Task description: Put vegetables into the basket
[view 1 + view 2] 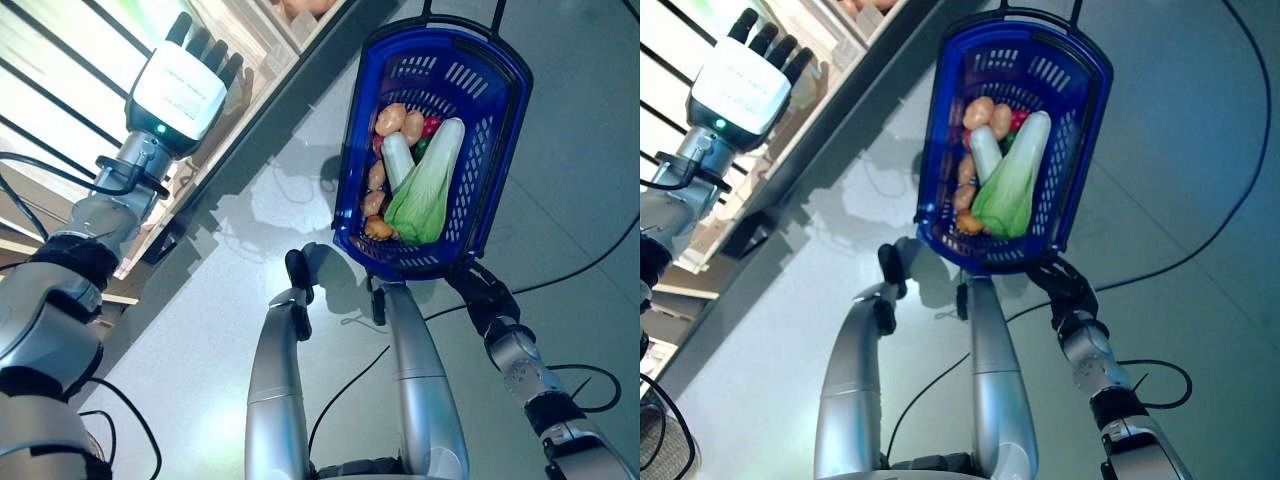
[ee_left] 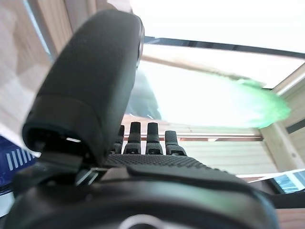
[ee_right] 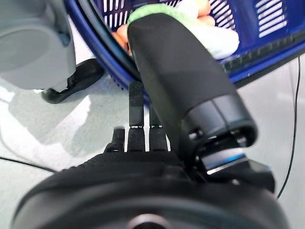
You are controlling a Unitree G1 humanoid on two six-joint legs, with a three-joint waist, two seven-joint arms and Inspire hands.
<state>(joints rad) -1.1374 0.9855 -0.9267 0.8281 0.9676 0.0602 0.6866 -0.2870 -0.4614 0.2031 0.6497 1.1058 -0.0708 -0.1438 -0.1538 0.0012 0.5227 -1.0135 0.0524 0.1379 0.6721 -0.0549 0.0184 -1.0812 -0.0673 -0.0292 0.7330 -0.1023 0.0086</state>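
The blue slotted plastic basket (image 1: 497,130) hangs in the upper centre of the frame above the grey floor (image 1: 220,300); inside lie a pale green leafy cabbage (image 1: 428,190), a white radish (image 1: 398,158), tan potatoes (image 1: 392,119) and a small red vegetable (image 1: 431,125); the right hand (image 3: 143,138), lower right, reaches beneath the basket's rim, its grip impossible to tell; the left hand (image 1: 205,50), upper left, is raised at the wooden shelf (image 1: 255,40), fingers straight, holding nothing.

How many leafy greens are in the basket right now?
1: the leafy green lies lengthwise in the blue basket, beside the white radish; others may be hidden beneath.
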